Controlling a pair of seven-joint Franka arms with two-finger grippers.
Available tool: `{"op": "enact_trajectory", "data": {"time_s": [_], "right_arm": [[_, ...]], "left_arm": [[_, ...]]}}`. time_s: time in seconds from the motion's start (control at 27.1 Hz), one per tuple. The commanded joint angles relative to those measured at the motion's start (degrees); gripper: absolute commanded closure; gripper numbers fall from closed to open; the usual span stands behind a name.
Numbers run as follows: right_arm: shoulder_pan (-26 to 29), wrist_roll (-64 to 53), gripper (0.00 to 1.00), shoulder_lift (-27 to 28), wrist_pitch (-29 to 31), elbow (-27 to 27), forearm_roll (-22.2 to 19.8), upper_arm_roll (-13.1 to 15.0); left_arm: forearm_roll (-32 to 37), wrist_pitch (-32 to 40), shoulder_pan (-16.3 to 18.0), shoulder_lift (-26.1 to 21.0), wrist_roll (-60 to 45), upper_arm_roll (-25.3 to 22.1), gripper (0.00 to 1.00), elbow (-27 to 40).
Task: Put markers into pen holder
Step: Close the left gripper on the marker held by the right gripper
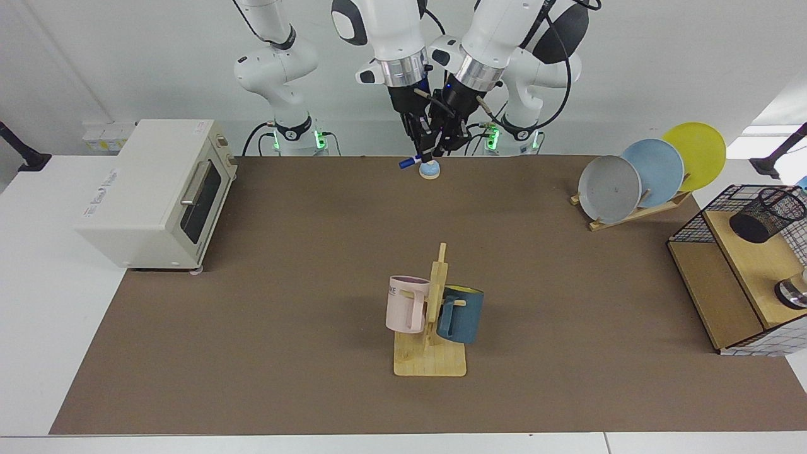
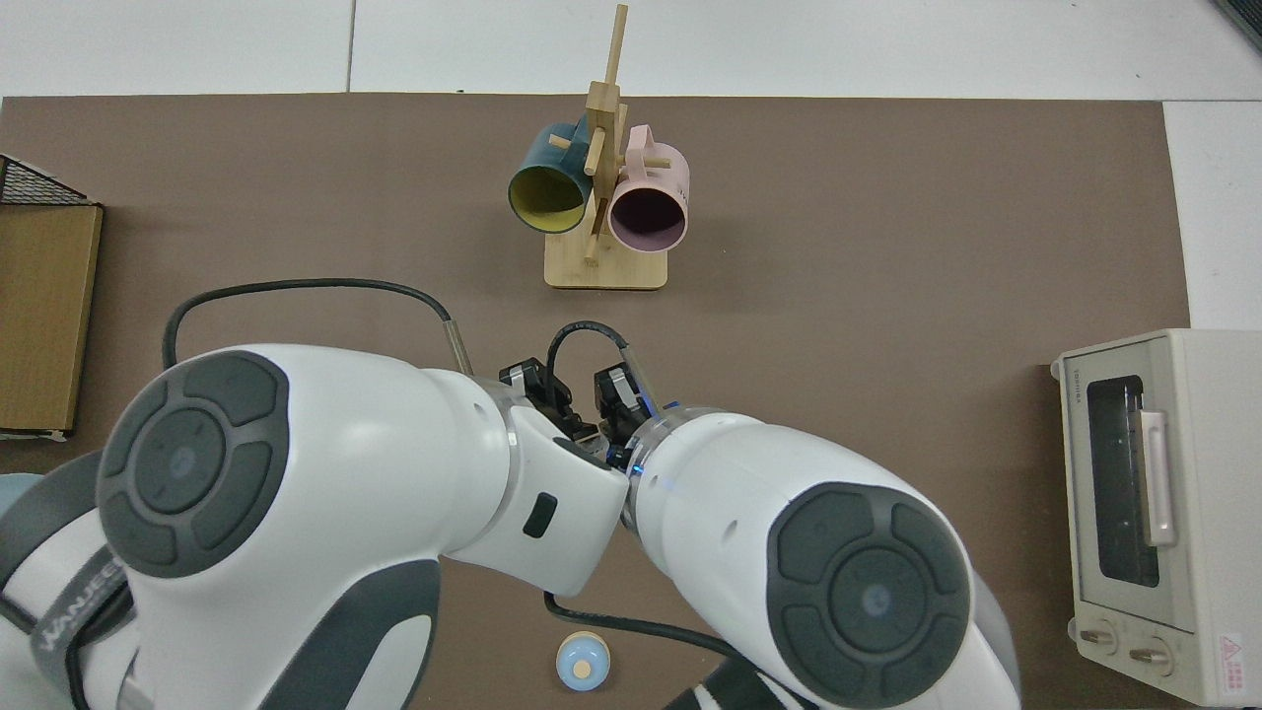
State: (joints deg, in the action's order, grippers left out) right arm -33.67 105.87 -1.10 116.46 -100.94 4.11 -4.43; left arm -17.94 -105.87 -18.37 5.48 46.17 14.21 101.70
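Note:
My right gripper [image 1: 423, 151] hangs over the table's far edge, shut on a marker [image 1: 408, 162] whose dark blue end sticks out low toward the toaster side. My left gripper [image 1: 445, 142] is pressed close against it from the other side; its fingers are masked by the wrist and cables. The pen holder [image 1: 766, 214], a black mesh cup, stands on the wooden shelf at the far right of the facing view. In the top view both hands and the marker are hidden beneath the left arm [image 2: 296, 493] and the right arm [image 2: 838, 572].
A small light-blue dome [image 1: 429, 169] sits on the mat just under the grippers. A toaster oven [image 1: 157, 189] is at one end, a mug rack [image 1: 432, 315] with a pink and a blue mug mid-table, a plate rack [image 1: 649, 170] and a wire basket shelf [image 1: 700, 227] at the other end.

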Motion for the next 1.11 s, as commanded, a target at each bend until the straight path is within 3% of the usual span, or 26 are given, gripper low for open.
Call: {"op": "enact_trajectory", "data": {"time_s": [0.0,1.07], "right_arm": [[-0.7,-1.2,1.0,0.4,-2.5,1.3,-1.1,0.1],[-0.3,-5.3,1.0,-0.7,-6.8,1.4,-0.5,0.6]], "left_arm": [[1.1,-2.1,-1.3,0.6,-0.6,0.0,0.55,1.6],[2.8,-1.9,-1.3,0.3,-0.6,0.1,0.55,2.3]]}}
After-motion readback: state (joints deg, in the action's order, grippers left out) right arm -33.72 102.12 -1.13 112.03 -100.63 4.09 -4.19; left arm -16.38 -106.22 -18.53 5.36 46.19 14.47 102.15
